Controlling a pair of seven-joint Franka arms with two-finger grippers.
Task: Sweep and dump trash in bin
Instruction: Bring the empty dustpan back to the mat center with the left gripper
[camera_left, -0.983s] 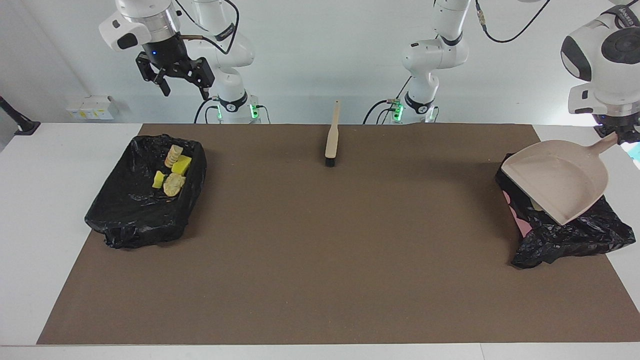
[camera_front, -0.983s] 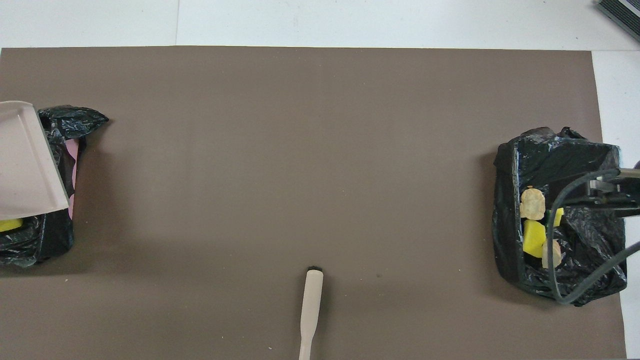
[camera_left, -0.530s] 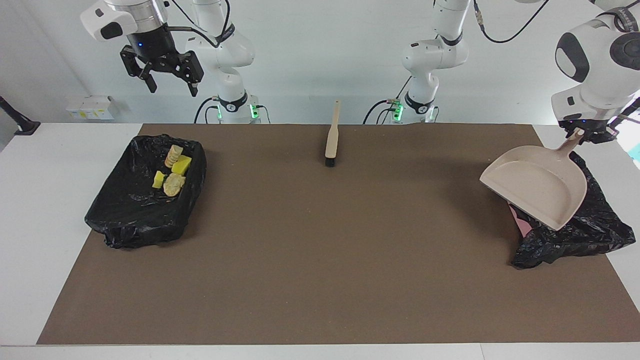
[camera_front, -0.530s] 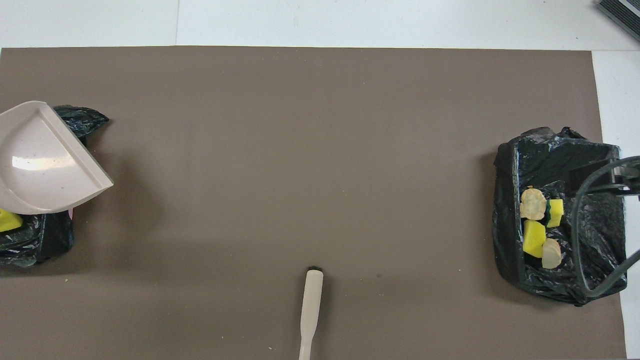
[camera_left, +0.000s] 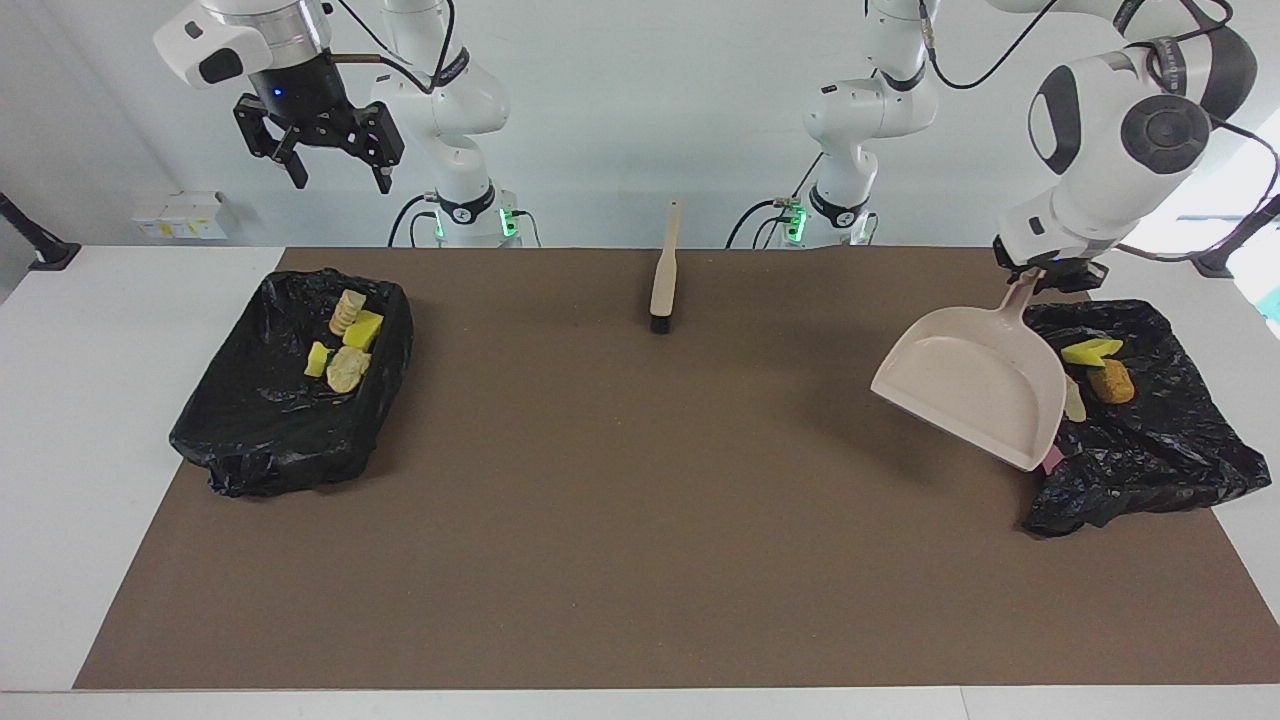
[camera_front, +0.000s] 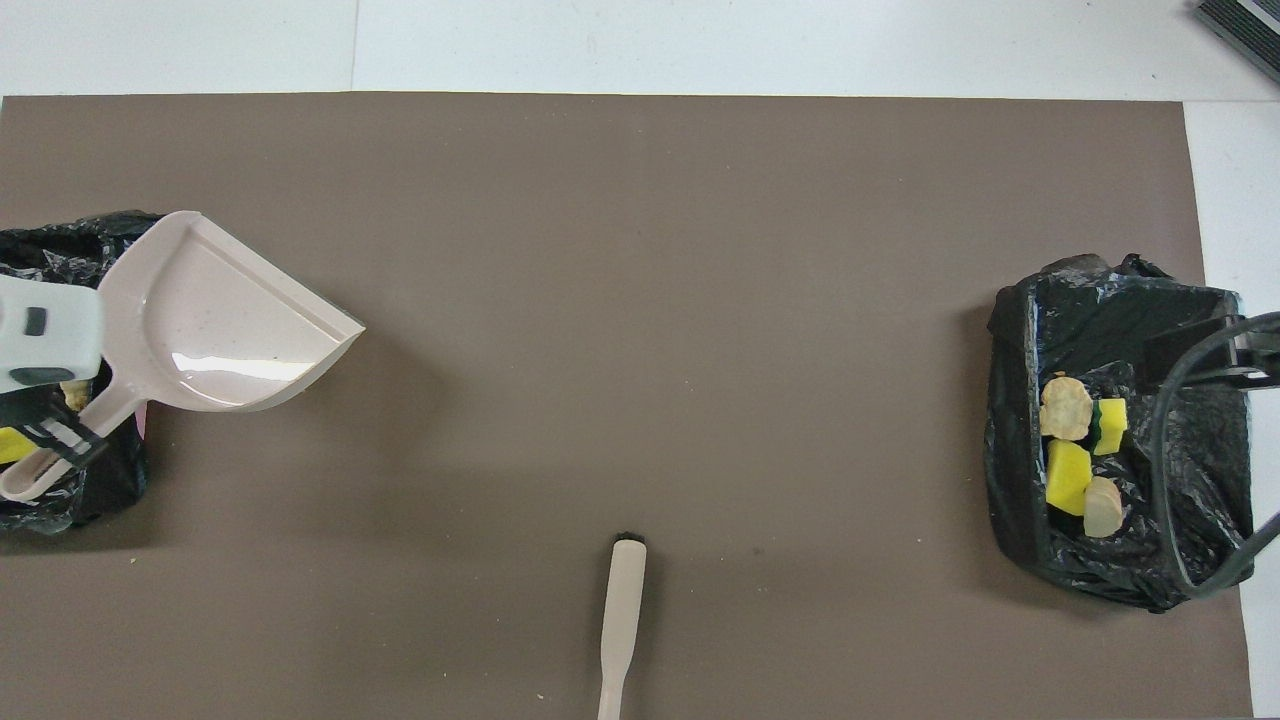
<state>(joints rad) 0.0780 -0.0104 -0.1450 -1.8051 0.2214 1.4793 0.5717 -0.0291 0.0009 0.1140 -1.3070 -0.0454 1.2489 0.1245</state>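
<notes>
1. The brush lies nearest the robots, at the mid edge of the mat. Its handle points toward the bases and its bristles point out over the mat. No gripper touches it. I judge it is parked there within reach of either arm.
2. The right gripper hangs high over the table near its own base, fingers apart and empty. This arm waits, clear of the work.
3. The left gripper is clamped on the handle of the pan. It holds the pan in the air with the mouth tilted down, over the mat just beside a bin. The pan looks empty, which fits a pan just tipped out.
4. That bin, at the left arm's end, is lined with black bag. You can see three scraps in it: a yellow wedge, an orange-brown piece and a pale one half hidden by the pan.
5. The other bin, at the right arm's end, also has a black liner and holds four scraps in its nearer corner. I see none loose on the mat, so the dumping looks finished.
6. You get no readable writing. The band on the left arm's wrist and the white boxes at the table edge carry marks too small to read.
</notes>
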